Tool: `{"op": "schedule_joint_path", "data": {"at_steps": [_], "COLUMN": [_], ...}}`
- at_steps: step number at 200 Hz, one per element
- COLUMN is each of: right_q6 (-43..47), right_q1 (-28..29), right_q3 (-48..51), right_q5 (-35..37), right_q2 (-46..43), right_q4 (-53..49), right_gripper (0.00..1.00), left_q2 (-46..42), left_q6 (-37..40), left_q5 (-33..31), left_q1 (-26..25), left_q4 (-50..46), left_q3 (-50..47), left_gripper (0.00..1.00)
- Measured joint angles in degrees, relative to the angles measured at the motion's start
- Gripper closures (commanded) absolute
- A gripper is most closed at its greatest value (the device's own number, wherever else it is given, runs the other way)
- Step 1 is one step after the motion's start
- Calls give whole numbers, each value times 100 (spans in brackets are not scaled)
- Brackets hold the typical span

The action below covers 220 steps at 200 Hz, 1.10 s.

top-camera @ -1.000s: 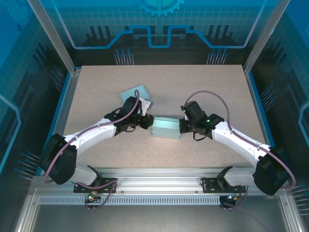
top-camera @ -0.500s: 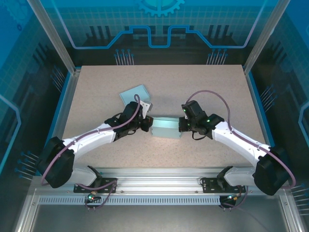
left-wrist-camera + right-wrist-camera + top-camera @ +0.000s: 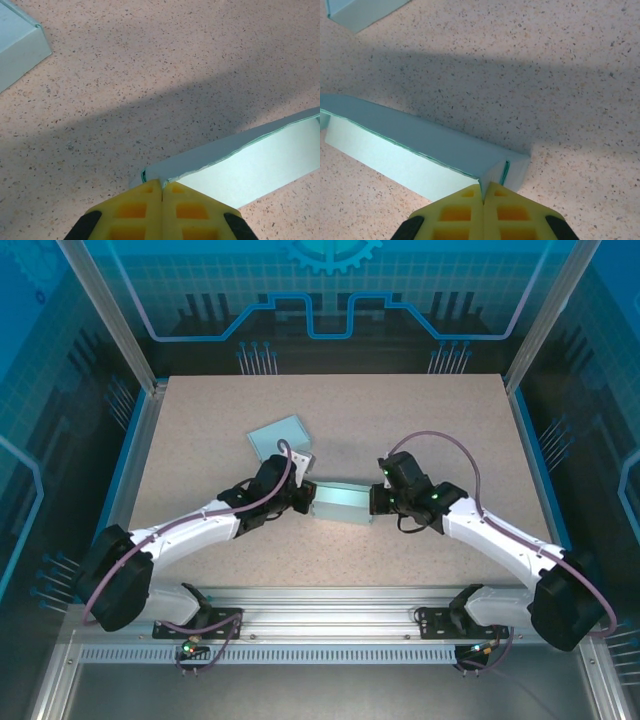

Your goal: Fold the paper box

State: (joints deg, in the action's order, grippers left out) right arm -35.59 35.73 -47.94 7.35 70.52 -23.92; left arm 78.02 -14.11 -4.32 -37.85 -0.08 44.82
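Observation:
The paper box [image 3: 342, 505] is a pale teal, partly folded shell lying mid-table between the two arms. My left gripper [image 3: 309, 499] is at its left end. In the left wrist view the yellow fingers [image 3: 135, 210] are shut, pinching the thin edge of the box [image 3: 260, 160] at its corner, and the gripper [image 3: 161, 183] touches the wall. My right gripper [image 3: 374, 502] is at the right end. In the right wrist view that gripper [image 3: 483, 186] is shut on the upright corner edge of the box [image 3: 410, 145], beside a tucked end flap [image 3: 517, 172].
A second flat teal box [image 3: 278, 436] lies behind the left gripper, seen at the upper left corner in the left wrist view [image 3: 15, 45] and the right wrist view [image 3: 360, 10]. Speckled tabletop [image 3: 440, 430] stretches around, with blue rails at its side edges.
The left gripper has closed the last bit onto the box's left end and shifted slightly. The right gripper stays shut on the right end, and the box has nudged a little away from the arms.

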Motion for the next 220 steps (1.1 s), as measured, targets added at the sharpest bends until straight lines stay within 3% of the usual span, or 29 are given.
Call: {"op": "schedule_joint_path", "data": {"at_steps": [92, 220], "right_q6": [111, 262], "right_q1": [133, 850], "right_q3": [214, 68], "right_q5": [476, 1930], "right_q2": [59, 487], "right_q4": [490, 428], "right_gripper": [100, 100], "left_q2": [2, -170], "left_q6": [-601, -850], "left_q5": [11, 50], "left_q1": [-11, -17], "left_q4": [37, -271], "left_q3": [0, 0], "left_gripper": [100, 100]}}
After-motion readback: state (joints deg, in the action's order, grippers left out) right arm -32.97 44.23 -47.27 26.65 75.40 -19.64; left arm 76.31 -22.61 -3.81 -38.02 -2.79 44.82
